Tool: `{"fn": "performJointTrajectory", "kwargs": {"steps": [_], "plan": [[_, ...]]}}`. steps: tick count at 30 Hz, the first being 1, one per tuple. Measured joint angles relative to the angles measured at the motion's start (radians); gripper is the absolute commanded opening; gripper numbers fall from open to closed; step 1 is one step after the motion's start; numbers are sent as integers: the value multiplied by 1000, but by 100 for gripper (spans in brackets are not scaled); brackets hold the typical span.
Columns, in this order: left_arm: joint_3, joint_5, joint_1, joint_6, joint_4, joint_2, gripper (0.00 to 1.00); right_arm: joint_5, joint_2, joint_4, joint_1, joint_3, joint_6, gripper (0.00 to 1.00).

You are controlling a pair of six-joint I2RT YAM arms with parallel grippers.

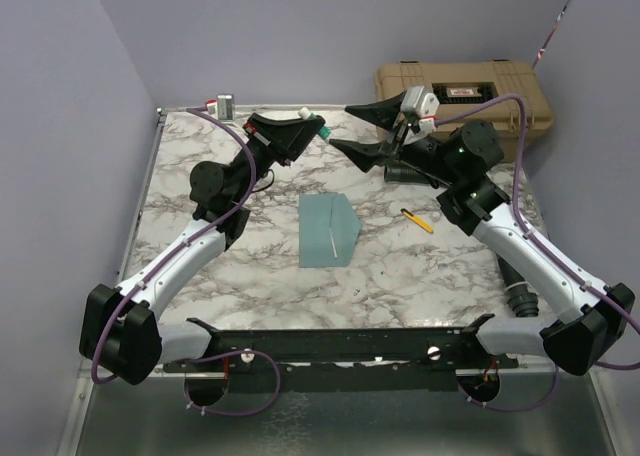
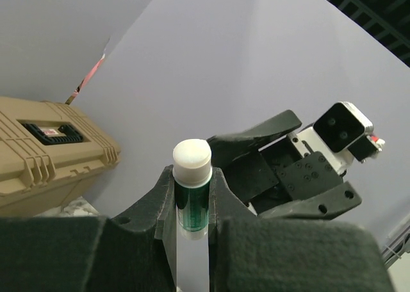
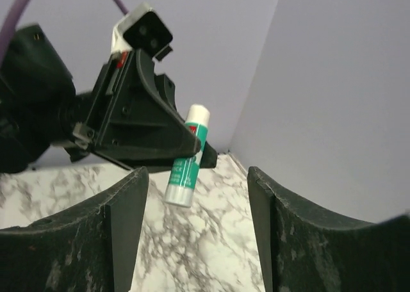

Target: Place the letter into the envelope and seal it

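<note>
One envelope point(image 1: 325, 231) lies flat at the centre of the marble table point(image 1: 175, 146), its pointed end toward the right; what it holds cannot be told. One glue stick point(image 2: 192, 199) is pinched in the left gripper point(image 1: 308, 128), upper middle. The right gripper point(image 1: 354, 128) faces it, fingers spread and empty. One closed tan case point(image 1: 470, 91) sits upper right.

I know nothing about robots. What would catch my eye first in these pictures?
Two black claws face each other in mid-air over the back of the marble table. The left claw grips a green-and-white glue stick, and the right claw gapes wide open towards it. A teal envelope lies flat mid-table.
</note>
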Motion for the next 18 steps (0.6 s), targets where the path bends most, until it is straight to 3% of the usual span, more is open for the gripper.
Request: {"fn": "performJointTrajectory", "kwargs": {"steps": [8, 14, 18], "plan": [[0, -1, 0, -11, -6, 0, 0, 1, 9, -117, 55, 0, -240, 47], [0, -2, 0, -14, -6, 0, 0, 37, 35, -105, 76, -3, -264, 31], [0, -11, 0, -14, -8, 0, 0, 76, 52, -75, 79, -5, -247, 29]]}}
